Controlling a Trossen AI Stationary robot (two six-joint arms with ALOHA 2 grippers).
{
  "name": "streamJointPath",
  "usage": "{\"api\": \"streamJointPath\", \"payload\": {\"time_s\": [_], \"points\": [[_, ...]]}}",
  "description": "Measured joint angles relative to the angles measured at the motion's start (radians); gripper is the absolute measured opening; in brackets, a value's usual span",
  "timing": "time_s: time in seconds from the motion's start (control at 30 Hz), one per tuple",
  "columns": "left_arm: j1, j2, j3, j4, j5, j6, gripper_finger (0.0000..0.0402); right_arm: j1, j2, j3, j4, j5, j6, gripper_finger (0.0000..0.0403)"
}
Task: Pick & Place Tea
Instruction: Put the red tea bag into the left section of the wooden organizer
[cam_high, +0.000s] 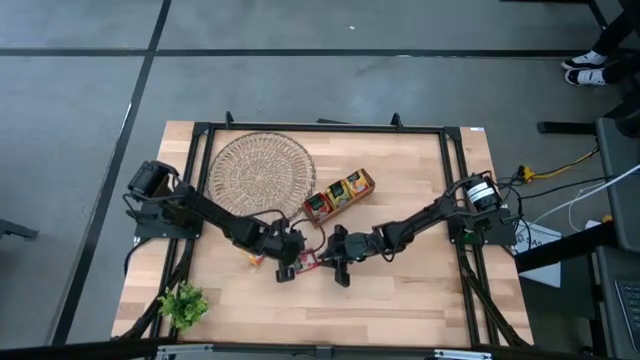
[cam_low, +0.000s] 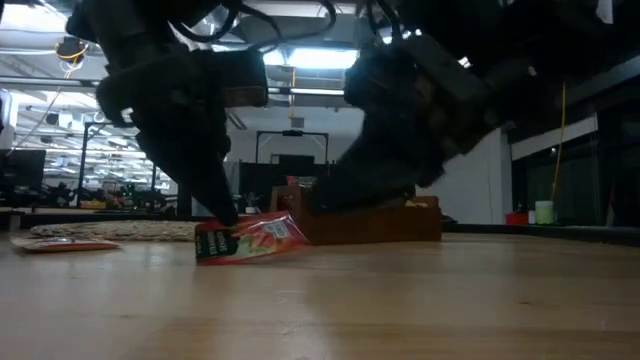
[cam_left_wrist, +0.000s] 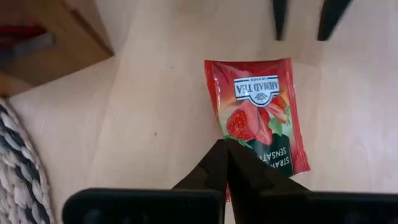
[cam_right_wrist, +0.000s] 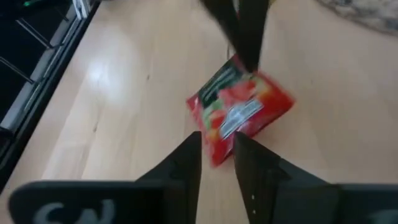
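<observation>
1 red tea sachet (cam_left_wrist: 258, 115) pinched by left tool (cam_left_wrist: 225, 155); right tool (cam_right_wrist: 217, 152) parted beside it; wooden tray (cam_high: 339, 193) and wicker dish (cam_high: 260, 172) nearby.

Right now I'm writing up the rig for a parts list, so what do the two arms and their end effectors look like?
Both arms are dark, jointed and slim, with black cables looping along them. The right arm carries a white-and-black cylindrical part near its base. The left end effector has two thin, black, tapering fingers on a black crossbar; the right end effector has two dark, wedge-shaped fingers on a dark block with pale lettering.
</observation>
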Motion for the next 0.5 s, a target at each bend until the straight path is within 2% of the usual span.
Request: {"api": "streamJointPath", "payload": {"time_s": [0.23, 0.5], "points": [[-0.039, -0.001, 0.051, -0.049, -0.068, 0.069, 0.0001, -0.048, -0.001, 0.052, -0.082, -0.004, 0.033, 0.0123], [-0.051, -0.001, 0.103, -0.107, -0.108, 0.108, 0.0001, -0.081, -0.001, 0.054, -0.082, -0.078, 0.083, 0.0139]]}}
